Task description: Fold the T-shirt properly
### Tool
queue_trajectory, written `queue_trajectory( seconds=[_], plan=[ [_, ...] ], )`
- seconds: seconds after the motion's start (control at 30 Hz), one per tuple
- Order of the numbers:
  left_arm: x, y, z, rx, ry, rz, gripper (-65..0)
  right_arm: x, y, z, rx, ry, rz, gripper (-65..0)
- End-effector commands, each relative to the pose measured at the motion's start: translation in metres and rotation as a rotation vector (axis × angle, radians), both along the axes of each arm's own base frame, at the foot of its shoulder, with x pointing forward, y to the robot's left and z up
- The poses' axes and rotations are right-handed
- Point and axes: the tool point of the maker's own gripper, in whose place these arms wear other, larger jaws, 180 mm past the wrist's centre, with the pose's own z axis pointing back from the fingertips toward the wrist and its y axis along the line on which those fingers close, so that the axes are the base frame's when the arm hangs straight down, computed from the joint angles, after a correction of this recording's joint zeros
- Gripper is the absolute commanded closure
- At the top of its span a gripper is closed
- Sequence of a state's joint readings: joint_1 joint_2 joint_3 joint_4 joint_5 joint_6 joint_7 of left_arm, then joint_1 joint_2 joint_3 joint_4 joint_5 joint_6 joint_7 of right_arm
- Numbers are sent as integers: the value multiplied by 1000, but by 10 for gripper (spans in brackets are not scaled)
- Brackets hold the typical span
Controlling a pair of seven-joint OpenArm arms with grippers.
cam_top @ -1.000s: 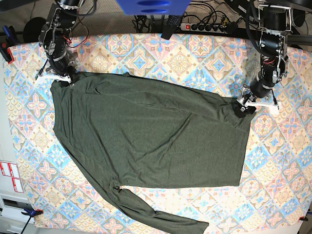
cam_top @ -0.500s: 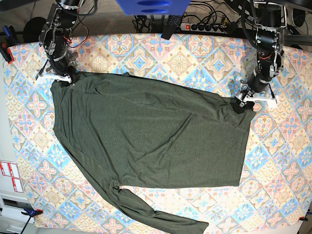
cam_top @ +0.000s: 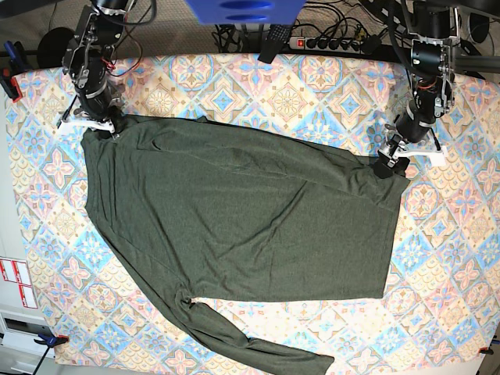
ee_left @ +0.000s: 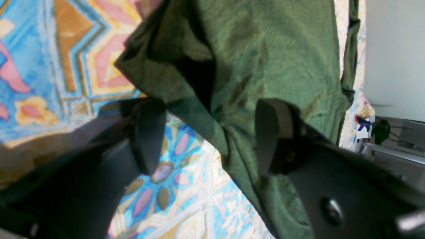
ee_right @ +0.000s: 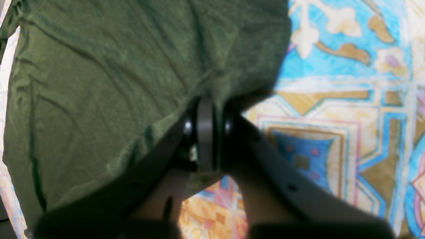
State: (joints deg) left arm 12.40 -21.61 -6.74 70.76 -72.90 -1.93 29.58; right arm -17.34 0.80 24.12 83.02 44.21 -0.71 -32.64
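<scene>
You are looking down at the T-shirt (cam_top: 234, 219), a dark olive-green long-sleeved knit spread almost flat across a tablecloth (cam_top: 312, 86) patterned in blue, orange and pink tiles, with one sleeve trailing toward the near edge of the table. Your right gripper (cam_top: 100, 125), on the left of the base view, sits at the shirt's far corner there; from its wrist camera you see the right gripper (ee_right: 206, 109) with its dark jaws pressed together and a fold of the T-shirt (ee_right: 99, 83) pinched between them, cloth bunching up just above the tips. Your left gripper (cam_top: 388, 166), on the right of the base view, rests at the shirt's opposite far corner. In its wrist view the left gripper (ee_left: 206, 132) has its two black fingers (ee_left: 149, 132) standing well apart, one over bare tablecloth (ee_left: 49, 66), the other over fabric; a rumpled edge of the T-shirt (ee_left: 265, 59) lies in the gap between them, unclamped. Cables and other gear lie off the table's near corner, on the left of the base view.
</scene>
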Motion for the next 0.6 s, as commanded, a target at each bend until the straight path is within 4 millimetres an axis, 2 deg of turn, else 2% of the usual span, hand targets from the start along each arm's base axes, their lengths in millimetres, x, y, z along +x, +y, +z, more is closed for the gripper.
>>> queue_trajectory(
  seconds=[0.0,0.27,0.43,0.57],
  plan=[
    [-17,-8,-14,-19,91,-36,-425,8,-5,10,-17,-37,1,-19],
    [-28,-8,-19,-21,112,-32,-425,7,-5,10,-18,-37,0,-19],
    [-41,5,-20,-46,122,29,-425,7,-5,10,-18,-37,0,-19],
    [-40,3,-18,-72,114,42,-425,20,-5,16,-16,-64,0,-19]
  ],
)
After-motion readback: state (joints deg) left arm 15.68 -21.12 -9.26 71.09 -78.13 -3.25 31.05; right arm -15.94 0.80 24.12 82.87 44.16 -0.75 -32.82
